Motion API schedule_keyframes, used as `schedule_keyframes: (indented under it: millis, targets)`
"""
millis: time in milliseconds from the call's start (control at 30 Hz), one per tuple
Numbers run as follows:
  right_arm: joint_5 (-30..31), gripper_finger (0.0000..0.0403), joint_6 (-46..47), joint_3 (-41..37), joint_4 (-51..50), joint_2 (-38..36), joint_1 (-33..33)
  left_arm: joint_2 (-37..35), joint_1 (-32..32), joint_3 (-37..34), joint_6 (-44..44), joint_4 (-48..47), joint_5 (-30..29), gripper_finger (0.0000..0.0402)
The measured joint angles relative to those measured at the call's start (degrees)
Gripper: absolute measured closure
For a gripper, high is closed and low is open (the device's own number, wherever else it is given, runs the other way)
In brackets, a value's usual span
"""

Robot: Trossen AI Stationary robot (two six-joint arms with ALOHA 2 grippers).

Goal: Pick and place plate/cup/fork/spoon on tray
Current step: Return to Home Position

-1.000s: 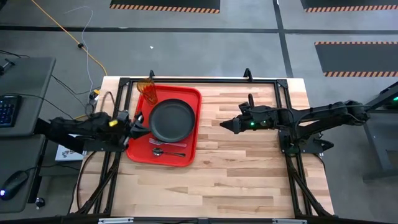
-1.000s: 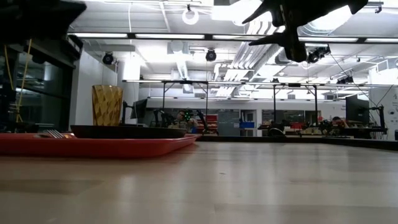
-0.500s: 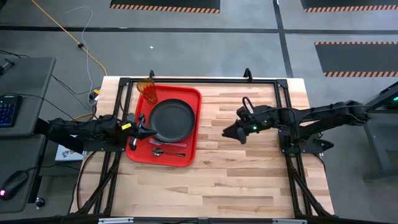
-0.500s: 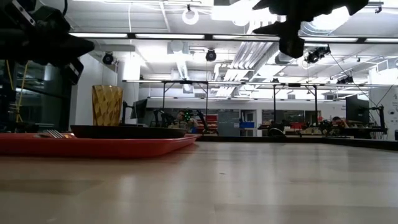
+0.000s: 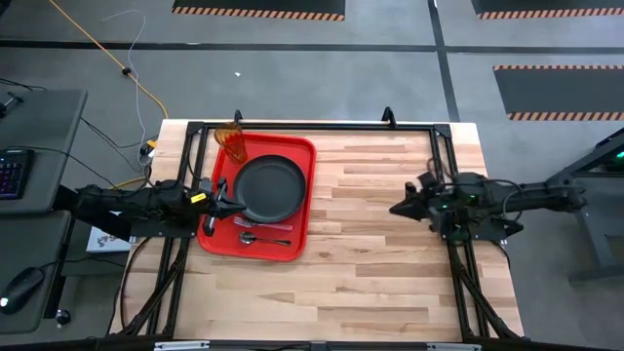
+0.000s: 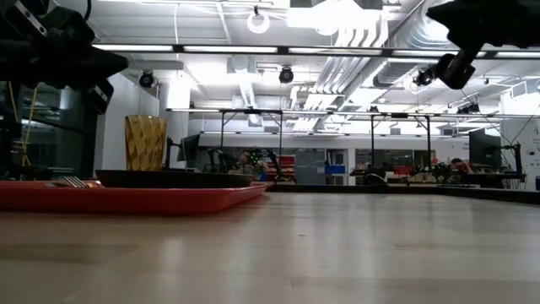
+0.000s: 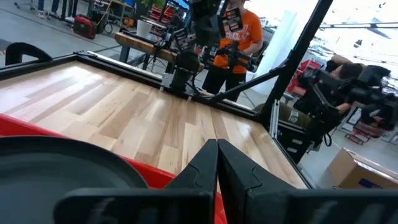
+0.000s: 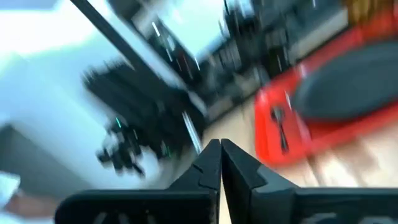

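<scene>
Grey floor (image 5: 322,88), hazard-striped mats (image 5: 258,8), yellow cable (image 5: 90,35); ceiling strip lights (image 6: 152,48), possibly workbenches (image 6: 405,176) behind.

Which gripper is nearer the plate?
Left. The left gripper is beside the plate, over the tray's left side; the right gripper is far off over the table.

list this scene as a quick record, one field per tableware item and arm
tray: left side of table, holds all four items
plate: centre of tray
cup: upright, tray corner beside plate
fork, spoon: side by side on tray, beside plate
left gripper: above tray's left edge, jaws shut, empty
right gripper: above bare table right of tray, jaws shut, empty
</scene>
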Motion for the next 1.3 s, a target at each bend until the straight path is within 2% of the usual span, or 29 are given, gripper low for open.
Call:
schedule_keyframes:
  millis: [133,267,500,633,700,900,1300]
  targets:
    - [4.5,0.0399,-1.4,-8.1,9.7,-9.1,0.0,0.0,0.0,0.0,0.0,0.0,0.0,0.0400]
    - [5.4,0.0401,-4.9,-12.9,13.6,-14.1,0.0,0.0,0.0,0.0,0.0,0.0,0.0,0.0399]
    - [5.3,0.0402,-17.3,-13.6,5.8,-18.2,-0.1,0.0,0.0,0.0,0.0,0.0,0.0,0.0398]
    - [7.8,0.0402,-22.3,-13.6,-4.2,-18.5,-0.1,0.0,0.0,0.0,0.0,0.0,0.0,0.0398]
    - [9.3,0.0402,-21.1,-13.4,-7.7,-17.9,-0.1,0.0,0.0,0.0,0.0,0.0,0.0,0.0398]
    - [9.2,0.0402,-20.1,-13.3,-8.2,-15.3,-0.2,0.0,0.0,0.0,0.0,0.0,0.0,0.0398]
    - [9.3,0.0402,-20.1,-13.2,-8.4,-15.0,-0.2,0.0,0.0,0.0,0.0,0.0,0.0,0.0398]
